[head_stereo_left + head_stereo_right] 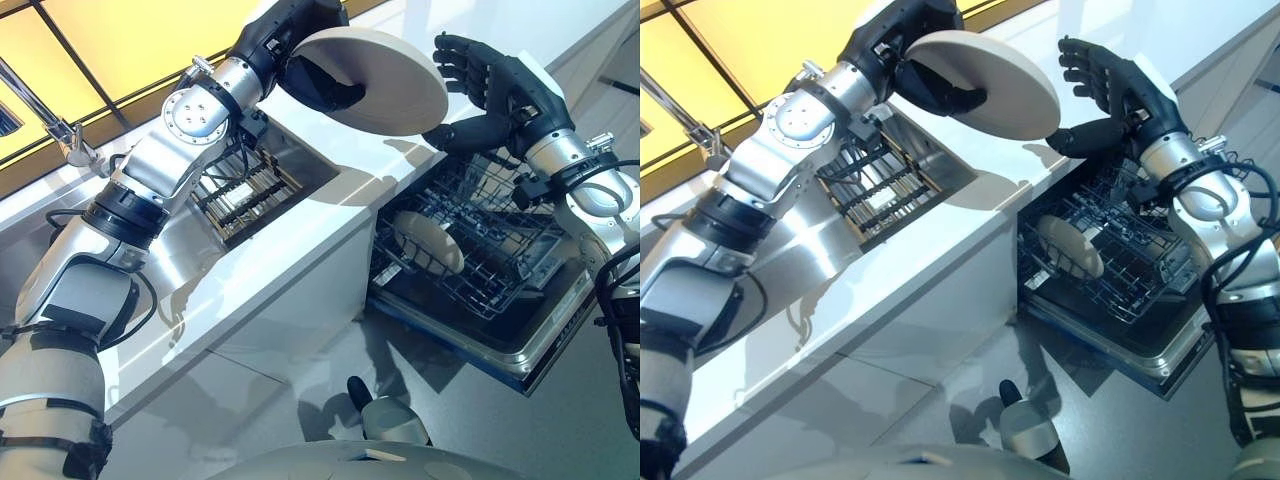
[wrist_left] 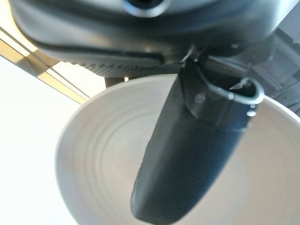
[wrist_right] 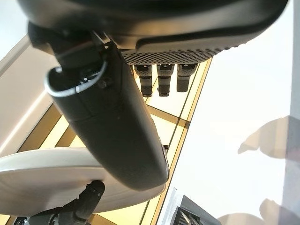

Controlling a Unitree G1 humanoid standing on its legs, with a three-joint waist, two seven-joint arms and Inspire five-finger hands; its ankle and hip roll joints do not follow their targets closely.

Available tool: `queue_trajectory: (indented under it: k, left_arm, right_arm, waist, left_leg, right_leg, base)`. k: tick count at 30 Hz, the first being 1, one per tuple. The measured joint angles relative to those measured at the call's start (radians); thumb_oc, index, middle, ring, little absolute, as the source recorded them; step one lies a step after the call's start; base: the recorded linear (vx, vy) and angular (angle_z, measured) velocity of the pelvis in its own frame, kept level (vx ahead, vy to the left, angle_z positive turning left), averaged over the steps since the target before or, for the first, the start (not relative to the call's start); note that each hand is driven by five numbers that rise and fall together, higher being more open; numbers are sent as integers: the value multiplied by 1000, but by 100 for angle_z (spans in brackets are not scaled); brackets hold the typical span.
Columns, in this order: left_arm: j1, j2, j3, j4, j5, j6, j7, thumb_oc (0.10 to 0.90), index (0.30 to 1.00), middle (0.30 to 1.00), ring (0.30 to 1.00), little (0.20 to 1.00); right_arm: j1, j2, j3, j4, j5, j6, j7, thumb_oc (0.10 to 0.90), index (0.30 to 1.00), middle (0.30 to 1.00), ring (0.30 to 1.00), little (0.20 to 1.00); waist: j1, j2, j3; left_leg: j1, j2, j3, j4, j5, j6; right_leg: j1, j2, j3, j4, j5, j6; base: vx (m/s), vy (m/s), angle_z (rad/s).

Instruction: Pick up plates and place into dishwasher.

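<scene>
My left hand (image 1: 300,55) is shut on a cream plate (image 1: 385,75), held tilted in the air above the white counter (image 1: 330,215). Its thumb (image 2: 187,154) lies across the plate's ribbed face (image 2: 98,159). My right hand (image 1: 485,85) is open just right of the plate, fingers spread, thumb (image 3: 112,122) reaching under the plate's rim (image 3: 47,173). I cannot tell whether it touches. Below, the pulled-out dishwasher rack (image 1: 500,250) holds another cream plate (image 1: 430,240) standing on edge.
A black dish rack (image 1: 245,190) sits in the sink recess of the counter, with a faucet (image 1: 60,125) at the far left. The dishwasher door (image 1: 480,340) hangs open low on the right. Grey floor lies below.
</scene>
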Motion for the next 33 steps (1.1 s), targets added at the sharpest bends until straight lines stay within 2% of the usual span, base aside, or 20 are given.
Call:
queue_trajectory:
  k: [4,7,16,33]
  left_arm:
    - [-4,7,-16,16,10,-12,-8,100,300,300,300,200]
    - [-51,35,-73,42,23,-24,-27,100,300,300,300,200]
    - [-72,54,-76,32,30,-61,-38,100,300,300,300,200]
    - [-72,75,-76,2,46,-65,-34,100,300,300,300,200]
  right_arm:
    - [0,0,0,7,11,2,2,800,900,900,900,900]
    - [0,0,0,13,30,2,7,800,900,900,900,900]
    - [0,0,0,13,51,2,21,800,900,900,900,900]
    - [0,0,0,13,50,2,21,800,900,900,900,900]
  waist:
    - [0,0,0]
    - [-1,0,0]
    - [0,0,0]
    - [2,0,0]
  left_leg:
    - [0,0,1,0,0,0]
    - [0,0,1,0,0,0]
    - [0,0,0,0,0,0]
    - [-1,0,-1,0,0,0]
  right_leg:
    - [0,0,0,0,0,0]
    - [-1,0,0,0,0,0]
    - [0,0,-1,0,0,0]
    - [-1,0,-1,0,0,0]
  base:
    - [0,0,0]
    - [0,0,0]
    - [0,0,0]
    - [0,0,0]
